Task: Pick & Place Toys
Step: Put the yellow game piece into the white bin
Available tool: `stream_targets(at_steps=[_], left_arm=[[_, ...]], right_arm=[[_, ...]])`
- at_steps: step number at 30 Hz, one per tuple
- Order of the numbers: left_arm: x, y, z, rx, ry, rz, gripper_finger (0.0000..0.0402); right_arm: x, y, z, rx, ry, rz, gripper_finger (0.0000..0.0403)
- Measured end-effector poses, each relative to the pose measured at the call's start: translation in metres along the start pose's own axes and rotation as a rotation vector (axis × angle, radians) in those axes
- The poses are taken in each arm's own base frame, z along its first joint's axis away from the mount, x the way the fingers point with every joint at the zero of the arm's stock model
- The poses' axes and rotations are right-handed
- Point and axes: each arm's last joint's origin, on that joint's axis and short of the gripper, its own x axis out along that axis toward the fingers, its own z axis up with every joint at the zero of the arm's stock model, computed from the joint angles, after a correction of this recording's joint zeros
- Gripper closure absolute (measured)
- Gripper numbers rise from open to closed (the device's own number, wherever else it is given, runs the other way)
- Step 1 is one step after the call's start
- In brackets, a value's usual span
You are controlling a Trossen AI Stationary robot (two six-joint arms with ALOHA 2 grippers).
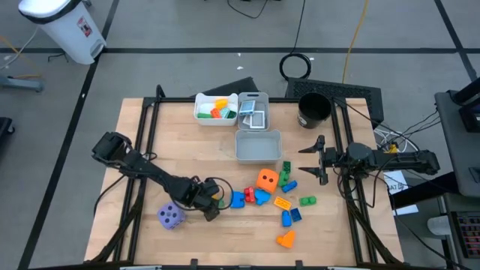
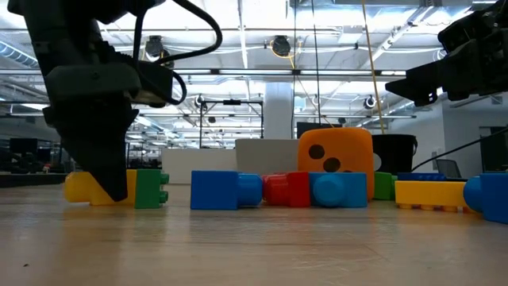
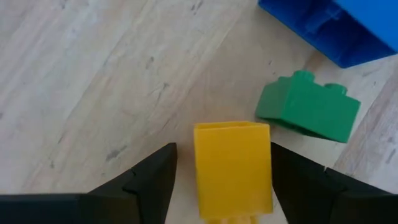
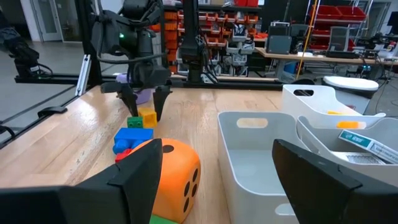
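My left hand (image 3: 224,186) straddles the yellow block (image 3: 233,168) on the desk (image 3: 93,74), fingers apart, not yet gripping. Risk: closing off-centre could nudge the adjacent green block (image 3: 309,109) or twist the yellow one free.

The left arm reaches low across the table's front, its left gripper (image 3: 222,180) pointing down at the tabletop with fingers parted. The right arm waits at the table's right edge, right gripper (image 1: 318,159) spread open, raised.
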Motion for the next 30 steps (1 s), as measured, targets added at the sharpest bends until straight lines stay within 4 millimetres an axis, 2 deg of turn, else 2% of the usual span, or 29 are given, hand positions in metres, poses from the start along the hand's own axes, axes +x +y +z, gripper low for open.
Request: stream_targets(at_steps=[9,19,30], left_arm=[[-0.001,0.001,0.002,0.009,0.002,-0.005,0.0266],[-0.030,0.017,0.035,-0.010,-0.127,-0.057,0.0266],[-0.083,0.036,0.083,0.082,-0.531,-0.132,0.0261]], right_arm=[[0.000,0.000,0.000,0.000,0.000,0.000,0.0124],[0.000,0.000,0.000,0.000,0.000,0.000,0.0124],[0.000,0.000,0.000,0.000,0.000,0.000,0.0124]])
